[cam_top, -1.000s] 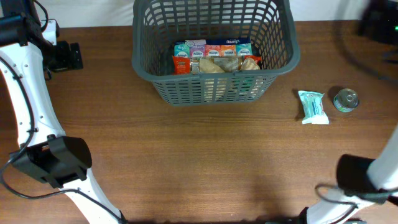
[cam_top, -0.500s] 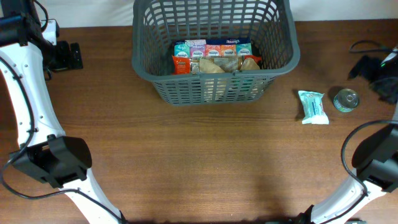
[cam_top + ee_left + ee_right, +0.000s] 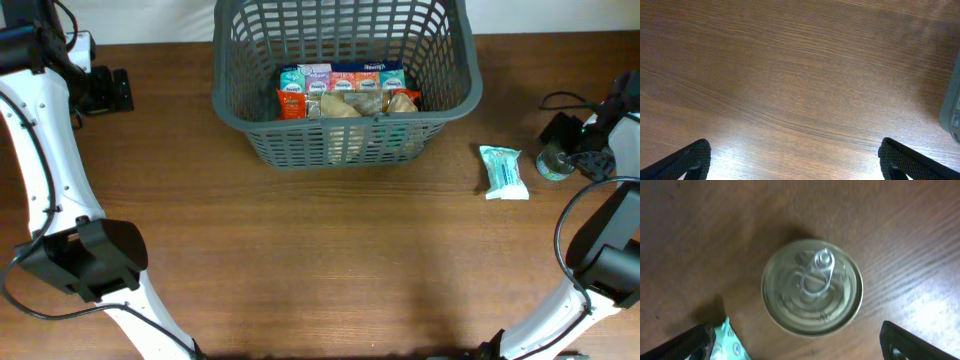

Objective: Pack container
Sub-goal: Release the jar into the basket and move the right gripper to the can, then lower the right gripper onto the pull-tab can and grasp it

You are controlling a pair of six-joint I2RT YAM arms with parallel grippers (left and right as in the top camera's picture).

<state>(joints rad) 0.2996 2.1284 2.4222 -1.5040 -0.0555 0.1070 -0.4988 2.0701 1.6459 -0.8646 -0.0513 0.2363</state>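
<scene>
The dark grey lattice basket (image 3: 450,95) stands at the back centre and holds several food packs (image 3: 345,90). A small round metal can (image 3: 549,166) with a pull tab stands on the table to the right, and a teal pack (image 3: 503,171) lies just left of it. My right gripper (image 3: 566,150) is open and hovers over the can. In the right wrist view the can (image 3: 812,287) sits between and ahead of the wide-apart fingers (image 3: 907,345), with a corner of the teal pack (image 3: 727,342) at the left. My left gripper (image 3: 122,90) is open and empty at the far left.
The left wrist view shows bare wood table (image 3: 800,80) under its spread fingers (image 3: 687,160), with the basket's edge (image 3: 952,107) at the right. A black cable (image 3: 565,100) hangs from my right arm.
My right gripper has come in from the far right edge toward the can and now hovers over it. The left arm, basket, can and teal pack have not moved.
</scene>
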